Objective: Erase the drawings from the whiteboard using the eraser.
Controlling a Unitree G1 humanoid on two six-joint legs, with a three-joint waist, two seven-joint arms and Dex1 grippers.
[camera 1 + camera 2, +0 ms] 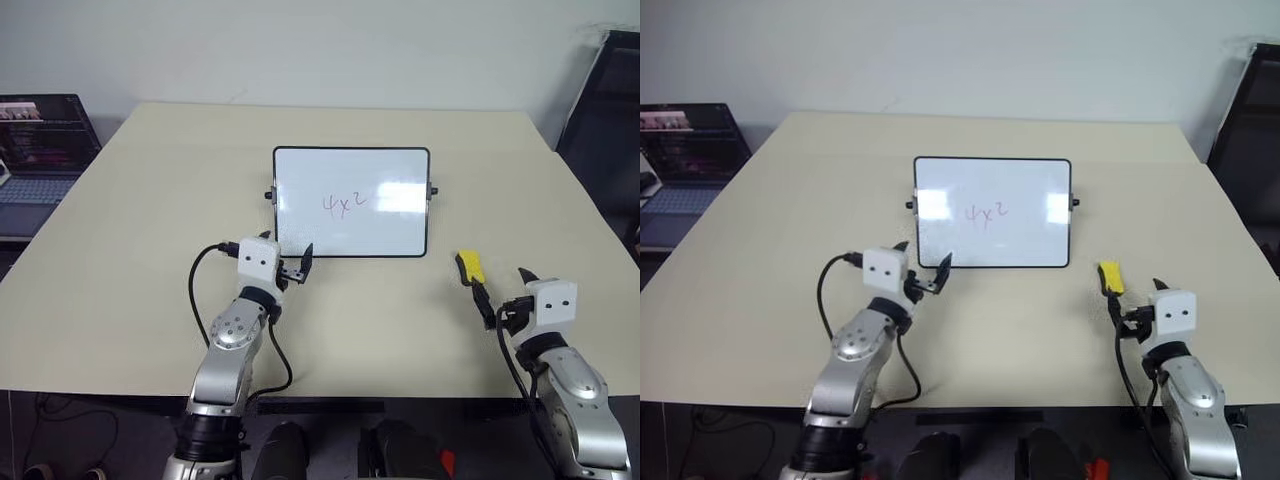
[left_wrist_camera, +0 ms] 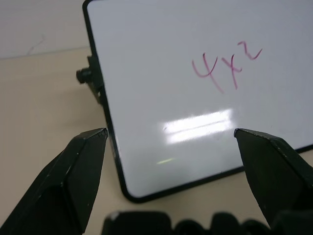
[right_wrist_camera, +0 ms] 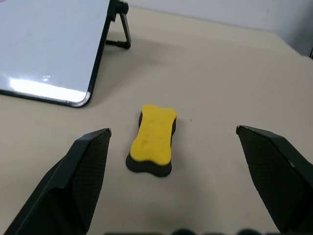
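Note:
The whiteboard [image 1: 390, 228] stands tilted on its stand in the middle of the beige table, with the drawings [image 1: 343, 204], a reddish "4x" with a small raised 2, near its centre. My left gripper [image 1: 289, 256] is open at the board's lower left corner; in the left wrist view its fingertips [image 2: 100, 134] straddle that corner's edge, with the drawings [image 2: 226, 66] further up the board. The yellow eraser [image 1: 469, 266] lies flat on the table to the right of the board. My right gripper [image 1: 503, 287] is open just behind it, and the eraser [image 3: 150, 139] lies ahead between its spread fingers, untouched.
A laptop [image 1: 35, 188] sits beyond the table's left edge. A black frame [image 1: 605, 110] stands at the far right. A black cable [image 1: 196, 290] loops from my left wrist. The table [image 1: 150, 200] has bare surface around the board.

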